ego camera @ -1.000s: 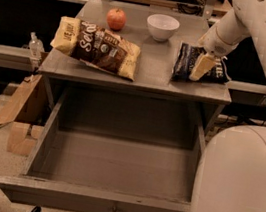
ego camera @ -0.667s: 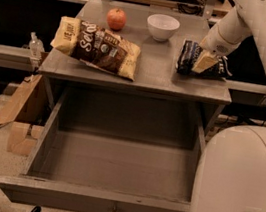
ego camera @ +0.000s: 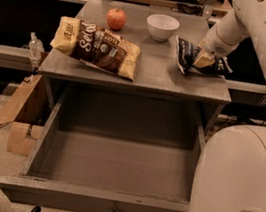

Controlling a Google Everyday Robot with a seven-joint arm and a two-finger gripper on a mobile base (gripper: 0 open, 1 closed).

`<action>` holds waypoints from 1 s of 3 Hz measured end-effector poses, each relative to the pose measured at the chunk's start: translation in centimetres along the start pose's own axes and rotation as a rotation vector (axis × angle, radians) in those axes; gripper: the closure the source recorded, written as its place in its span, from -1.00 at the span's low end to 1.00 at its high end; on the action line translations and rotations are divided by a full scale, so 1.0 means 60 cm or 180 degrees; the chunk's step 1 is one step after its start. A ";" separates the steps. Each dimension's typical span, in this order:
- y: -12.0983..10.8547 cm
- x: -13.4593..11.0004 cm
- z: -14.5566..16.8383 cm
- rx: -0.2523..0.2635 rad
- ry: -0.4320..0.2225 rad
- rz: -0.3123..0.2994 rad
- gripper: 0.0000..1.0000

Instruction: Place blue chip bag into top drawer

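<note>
The blue chip bag [ego camera: 188, 55], dark navy with white lettering, is at the right side of the grey table top, its left end tilted up off the surface. My gripper [ego camera: 204, 60] reaches down from the upper right and is shut on the blue chip bag's middle. The top drawer [ego camera: 113, 163] is pulled wide open below the table top, a deep grey box with a small metal knob [ego camera: 114, 210] on its front panel. Nothing lies inside it.
A brown-and-yellow chip bag [ego camera: 96, 46] lies on the table's left side. A red apple [ego camera: 116, 18] and a white bowl [ego camera: 162, 26] stand at the back. My white robot body [ego camera: 238, 186] fills the lower right. Cardboard boxes [ego camera: 19, 119] stand left of the drawer.
The gripper has shut on the blue chip bag and tilted its left end upward. The drawer and the other objects have not moved.
</note>
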State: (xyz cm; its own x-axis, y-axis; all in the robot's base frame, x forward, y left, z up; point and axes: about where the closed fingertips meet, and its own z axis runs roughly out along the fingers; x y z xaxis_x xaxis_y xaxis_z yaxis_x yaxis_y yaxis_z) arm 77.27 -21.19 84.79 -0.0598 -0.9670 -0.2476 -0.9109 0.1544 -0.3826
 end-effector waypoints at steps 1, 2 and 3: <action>0.000 0.000 0.000 0.0000 0.0000 0.0000 1.00; 0.009 -0.018 -0.042 0.0088 0.0073 -0.0078 1.00; 0.032 -0.053 -0.139 0.0401 0.0064 -0.0126 1.00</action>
State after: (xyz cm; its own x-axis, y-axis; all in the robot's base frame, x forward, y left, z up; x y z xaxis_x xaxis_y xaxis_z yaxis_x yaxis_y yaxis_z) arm 72.31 -19.52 92.29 -0.0341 -0.9765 -0.2128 -0.8543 0.1390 -0.5009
